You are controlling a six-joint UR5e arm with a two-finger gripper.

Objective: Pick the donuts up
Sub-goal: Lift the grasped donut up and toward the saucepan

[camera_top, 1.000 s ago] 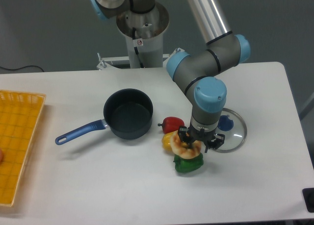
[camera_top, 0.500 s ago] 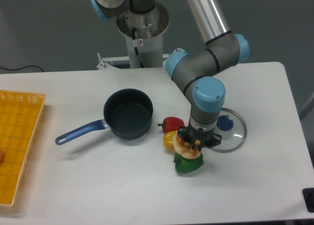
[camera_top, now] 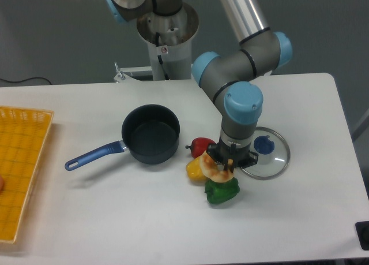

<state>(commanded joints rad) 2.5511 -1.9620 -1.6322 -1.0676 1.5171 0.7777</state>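
Pincer [camera_top: 222,167] is pinching the donut [camera_top: 217,171], which sits low between the fingers, just above the green pepper [camera_top: 221,190] and against the yellow pepper [camera_top: 196,168]. Red pepper [camera_top: 202,145] just behind. Tight cluster, so the top-down grip makes sense: no side access. Glass lid [camera_top: 271,155] and saucepan [camera_top: 151,133] sit on the bench [camera_top: 86,219]. Lift looks barely started.

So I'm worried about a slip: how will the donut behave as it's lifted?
The donut looks like a stiff, light toy, so it probably won't sag. Its rounded, glossy rim might slip in the tool. It crowds the yellow pepper, which may shift.
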